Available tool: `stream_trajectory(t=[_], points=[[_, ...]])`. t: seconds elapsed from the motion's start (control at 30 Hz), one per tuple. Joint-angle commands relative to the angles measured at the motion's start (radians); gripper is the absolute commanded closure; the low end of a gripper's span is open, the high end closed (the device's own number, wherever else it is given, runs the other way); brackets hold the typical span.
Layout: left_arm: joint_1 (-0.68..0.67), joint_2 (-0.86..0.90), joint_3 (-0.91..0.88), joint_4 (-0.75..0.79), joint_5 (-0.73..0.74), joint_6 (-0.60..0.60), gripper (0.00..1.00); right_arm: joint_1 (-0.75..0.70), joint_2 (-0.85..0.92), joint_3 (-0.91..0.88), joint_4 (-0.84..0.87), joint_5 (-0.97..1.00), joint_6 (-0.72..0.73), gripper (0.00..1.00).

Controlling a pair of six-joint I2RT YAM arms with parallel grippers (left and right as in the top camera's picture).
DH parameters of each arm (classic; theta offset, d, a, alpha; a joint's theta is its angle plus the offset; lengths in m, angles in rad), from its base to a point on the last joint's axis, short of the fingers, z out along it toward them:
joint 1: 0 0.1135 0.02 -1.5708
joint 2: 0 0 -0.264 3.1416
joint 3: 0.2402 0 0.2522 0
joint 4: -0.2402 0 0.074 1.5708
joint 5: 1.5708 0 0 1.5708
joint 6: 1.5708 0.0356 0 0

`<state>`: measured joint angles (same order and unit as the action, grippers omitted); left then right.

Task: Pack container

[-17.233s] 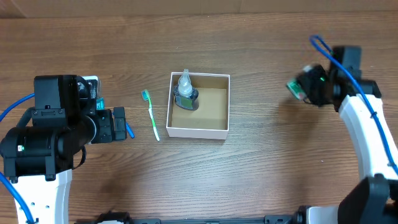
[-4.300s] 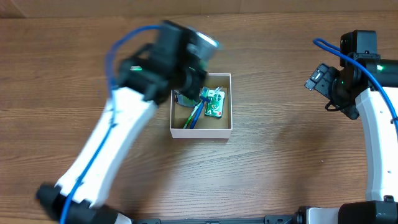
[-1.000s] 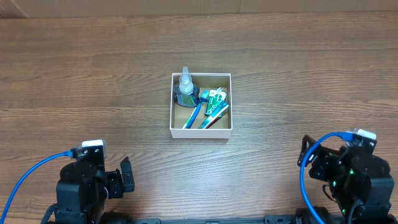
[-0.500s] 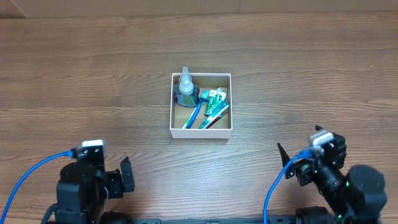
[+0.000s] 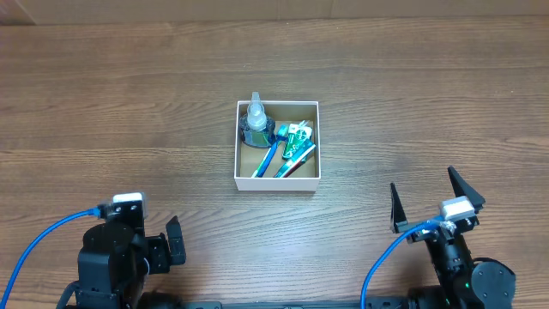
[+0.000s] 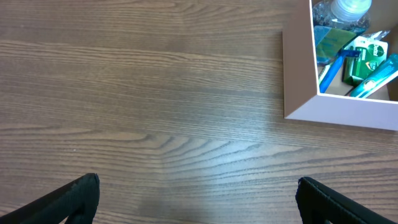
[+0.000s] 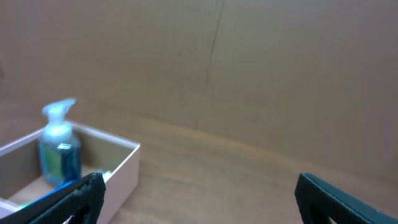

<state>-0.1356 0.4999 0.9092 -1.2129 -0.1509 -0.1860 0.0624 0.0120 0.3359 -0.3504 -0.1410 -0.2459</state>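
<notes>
The container [image 5: 275, 183], a small white box with a brown inside, stands at the middle of the table. In it are a clear spray bottle [image 5: 255, 120], a blue razor [image 5: 266, 160] and a green packet [image 5: 296, 142]. My left gripper [image 5: 174, 244] rests open at the front left, far from the box. In the left wrist view the left gripper [image 6: 198, 199] is over bare wood, with the container [image 6: 297, 81] at the upper right. My right gripper [image 5: 429, 202] is open at the front right. In the right wrist view the right gripper [image 7: 202, 193] is empty, with the container [image 7: 121, 171] and the spray bottle [image 7: 59, 149] to the left.
Bare wooden table [image 5: 129, 103] lies on all sides of the box. A brown cardboard wall [image 7: 249, 62] stands behind the table's far edge. Blue cables [image 5: 43, 249] run along both arms at the front.
The right arm has turned at the front right, and its open fingers now point toward the table's middle. The left arm has moved too, and the box now holds more things.
</notes>
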Motion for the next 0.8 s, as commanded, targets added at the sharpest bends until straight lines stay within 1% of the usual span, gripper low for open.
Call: stream_trajectory(t=[0.0,0.07,0.17,0.23,0.33,0.47,0.77], points=[[0.004,-0.009,-0.005,0.0,-0.002,-0.02,0.0,0.011,-0.009,-0.077,0.098,0.04,0.019,0.0],[0.004,-0.009,-0.005,0.0,-0.002,-0.02,0.0,0.012,-0.009,-0.115,0.158,0.06,0.027,0.0],[0.004,-0.009,-0.005,0.0,-0.002,-0.02,0.0,0.014,-0.009,-0.159,0.185,0.174,0.179,0.0],[0.004,-0.009,-0.005,0.0,-0.002,-0.02,0.0,0.016,-0.009,-0.186,0.185,0.208,0.229,0.0],[0.004,-0.009,-0.005,0.0,-0.002,-0.02,0.0,0.016,-0.009,-0.214,0.158,0.207,0.228,0.0],[0.004,-0.009,-0.005,0.0,-0.002,-0.021,0.0,0.016,-0.009,-0.238,0.033,0.192,0.229,0.0],[0.004,-0.009,-0.005,0.0,-0.002,-0.02,0.0,0.023,-0.009,-0.238,0.028,0.166,0.22,0.0]])
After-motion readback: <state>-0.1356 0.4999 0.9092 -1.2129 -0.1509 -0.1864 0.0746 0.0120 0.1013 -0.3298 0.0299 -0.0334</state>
